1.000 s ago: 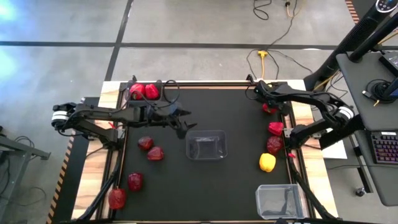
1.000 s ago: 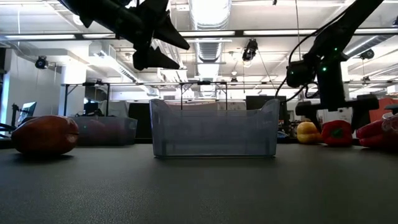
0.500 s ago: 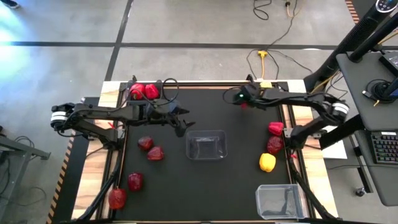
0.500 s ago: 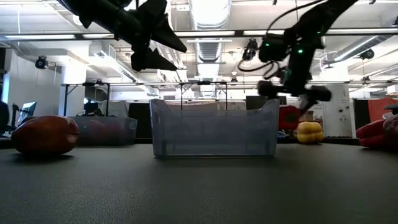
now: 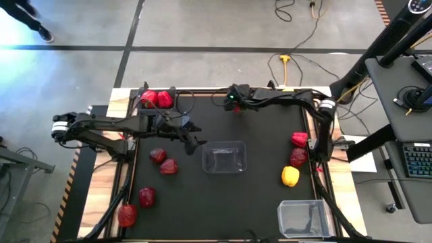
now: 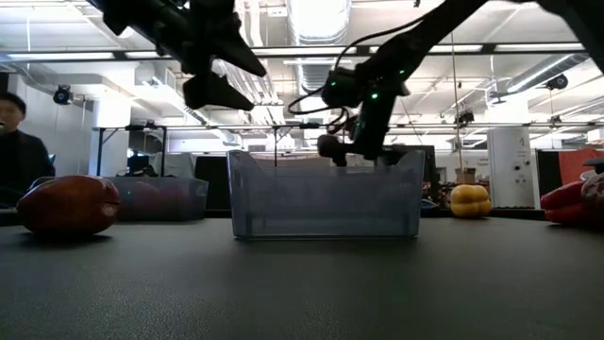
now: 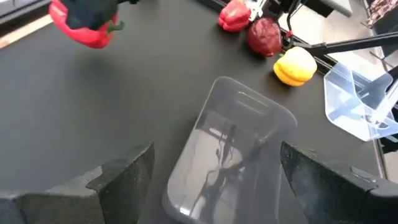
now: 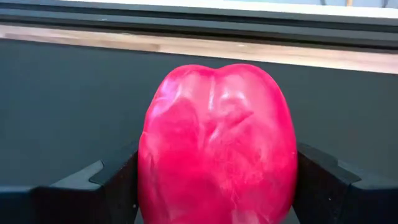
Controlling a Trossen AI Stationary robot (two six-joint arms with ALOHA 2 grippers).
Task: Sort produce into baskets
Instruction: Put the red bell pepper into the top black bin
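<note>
My right gripper (image 5: 235, 106) hangs near the table's far edge, shut on a bright red bell pepper (image 8: 217, 143), which the left wrist view also shows (image 7: 84, 28). My left gripper (image 5: 196, 138) hovers open just left of the clear middle basket (image 5: 224, 156), holding nothing. Far left, a dark grey basket (image 5: 156, 99) holds two red pieces. A second clear basket (image 5: 304, 217) stands near right. Several dark red apples (image 5: 163, 160) rest on the mat at the left. A red pepper (image 5: 299, 140), an apple (image 5: 298, 156) and a yellow pepper (image 5: 289, 176) lie at the right. My right gripper pinches the red bell pepper by its two opposite sides (image 8: 149, 168), one finger (image 8: 106, 186) on each flank. The fingers slant down from above. The pepper hangs between them, clear of the black mat.
A black mat (image 5: 256, 202) covers the table, with wooden strips along its edges. Bare mat lies between the middle basket and the near edge. In the low view the middle basket (image 6: 326, 194) stands in front of the right gripper (image 6: 354, 146). A person shows at the room's left (image 6: 19, 151).
My right gripper has travelled from the far right corner toward the table's left along the far edge, rolling its wrist and rising a little. The red bell pepper has gone with it, lifted clear of the mat.
</note>
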